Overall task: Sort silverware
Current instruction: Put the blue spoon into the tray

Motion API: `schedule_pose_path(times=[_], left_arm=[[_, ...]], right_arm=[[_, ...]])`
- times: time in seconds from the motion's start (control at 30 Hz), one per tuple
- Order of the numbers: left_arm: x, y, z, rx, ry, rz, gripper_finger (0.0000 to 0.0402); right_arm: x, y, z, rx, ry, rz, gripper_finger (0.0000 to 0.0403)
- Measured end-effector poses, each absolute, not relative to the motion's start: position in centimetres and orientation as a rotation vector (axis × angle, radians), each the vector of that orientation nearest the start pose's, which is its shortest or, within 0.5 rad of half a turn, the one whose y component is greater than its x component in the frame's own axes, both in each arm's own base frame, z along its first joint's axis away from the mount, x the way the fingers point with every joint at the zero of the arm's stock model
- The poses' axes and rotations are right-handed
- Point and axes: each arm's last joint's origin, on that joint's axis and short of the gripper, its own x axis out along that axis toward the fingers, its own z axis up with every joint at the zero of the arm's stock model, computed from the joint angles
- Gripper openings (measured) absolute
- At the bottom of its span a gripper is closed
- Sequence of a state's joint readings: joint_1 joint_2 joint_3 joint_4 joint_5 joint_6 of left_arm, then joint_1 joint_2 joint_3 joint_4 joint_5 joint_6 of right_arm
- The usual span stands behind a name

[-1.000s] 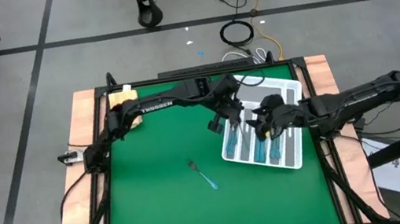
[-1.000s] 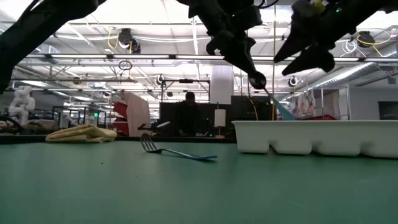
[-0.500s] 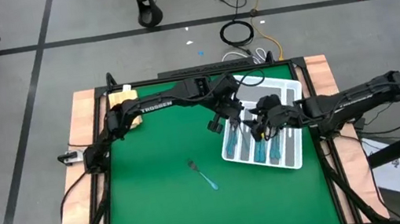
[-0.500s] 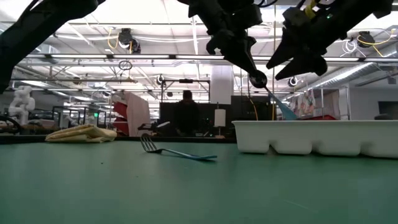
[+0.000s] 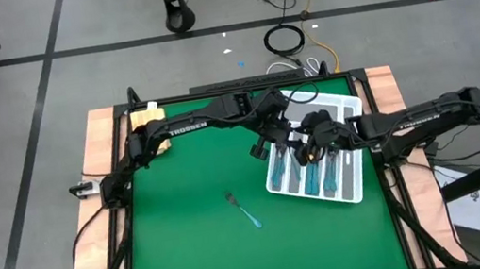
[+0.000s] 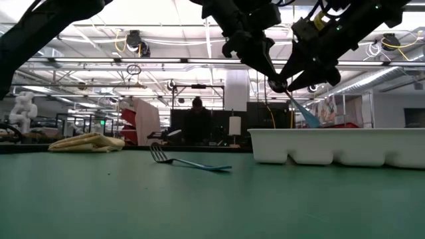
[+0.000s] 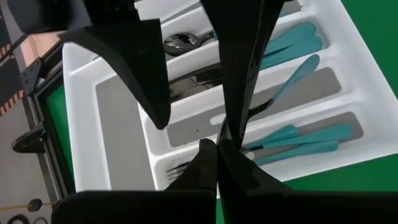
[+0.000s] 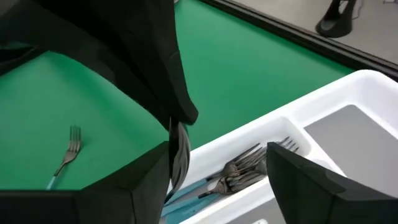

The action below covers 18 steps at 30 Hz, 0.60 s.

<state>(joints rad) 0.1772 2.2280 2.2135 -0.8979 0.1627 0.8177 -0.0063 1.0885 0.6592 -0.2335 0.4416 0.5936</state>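
A white divided tray (image 5: pixel 355 197) sits at the green mat's right side and holds several teal-handled pieces of silverware (image 7: pixel 298 140). One fork (image 5: pixel 243 208) lies flat on the mat, left of the tray. My left gripper (image 5: pixel 277 139) hovers over the tray's left part, shut on one teal-handled piece (image 6: pixel 303 114). My right gripper (image 5: pixel 303 147) is open right beside it. Its fingers (image 8: pixel 140 177) stand on either side of that piece's metal end (image 8: pixel 178 152); whether they touch it I cannot tell. My left gripper pinches the piece by its metal end (image 6: pixel 281 91) between the tips of both fingers, coming from above and slanting down. The piece is lifted, and its teal handle (image 7: pixel 292 78) hangs slanted down into the tray.
A folded yellow cloth (image 5: pixel 146 120) lies at the mat's far left corner. Forks (image 8: pixel 249 167) fill one tray compartment, and another compartment (image 7: pixel 115 124) shows bare. The tray wall (image 6: pixel 332 146) stands up from the mat. Open green mat lies toward the near edge. A person stands far behind the table.
My right gripper has moved toward the table's left and closed in on my left gripper until its open fingers flank the held piece. My left gripper and the piece have kept still.
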Motion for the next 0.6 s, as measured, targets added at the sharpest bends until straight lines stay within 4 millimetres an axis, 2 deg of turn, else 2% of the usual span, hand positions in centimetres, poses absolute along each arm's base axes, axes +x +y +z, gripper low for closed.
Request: schedule_pose_path(times=[0.17,0.33,0.43,0.6], left_arm=[[48.0,7.9,29.3,0.606,0.838,-0.361,0.0],[48.0,7.8,29.3,0.608,0.833,-0.36,0.0],[48.1,7.8,29.3,0.609,0.83,-0.359,0.0],[48.2,7.7,29.4,0.615,0.812,-0.354,0.0]], right_arm=[[22.0,-2.0,23.1,0.433,0.522,-0.573,0.0217],[22.0,-2.4,23.1,0.45,0.535,-0.549,0.0171],[22.0,-2.5,23.1,0.46,0.539,-0.537,0.0128],[22.0,-2.5,23.1,0.47,0.549,-0.52,0.0029]])
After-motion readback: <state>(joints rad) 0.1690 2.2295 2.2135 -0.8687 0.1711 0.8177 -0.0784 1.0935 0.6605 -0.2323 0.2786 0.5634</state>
